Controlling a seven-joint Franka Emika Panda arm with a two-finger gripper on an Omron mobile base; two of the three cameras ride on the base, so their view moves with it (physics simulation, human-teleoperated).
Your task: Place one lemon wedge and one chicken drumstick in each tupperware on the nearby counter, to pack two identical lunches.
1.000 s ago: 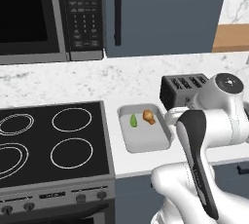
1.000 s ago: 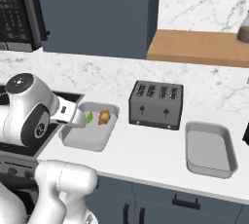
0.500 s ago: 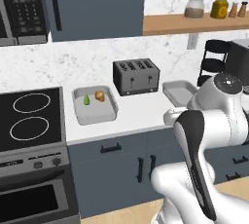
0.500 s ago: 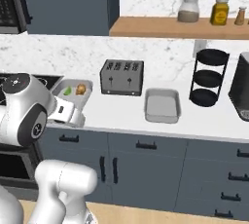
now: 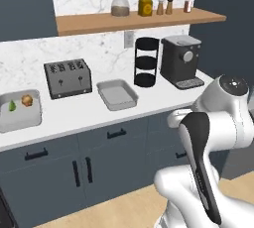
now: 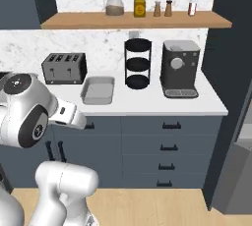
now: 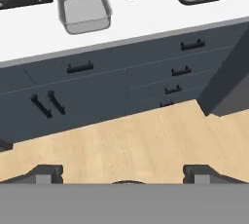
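Stretching along the marble wall, the white tabletop (image 5: 94,110) carries two light-grey rectangular tupperware trays: the left tray (image 5: 19,118) holds the green lemon wedge (image 5: 12,106) beside the golden-brown chicken drumstick (image 5: 27,100); the tray right of the toaster (image 5: 118,94) is bare. The hand (image 7: 122,173) hangs spread wide over the wooden floor (image 7: 146,140).

White marble-look backsplash wall (image 5: 99,48), wooden shelf (image 6: 138,21), dark blue-grey drawer cabinets (image 7: 146,72) ahead of hand, light wood floor (image 7: 126,140) below it.
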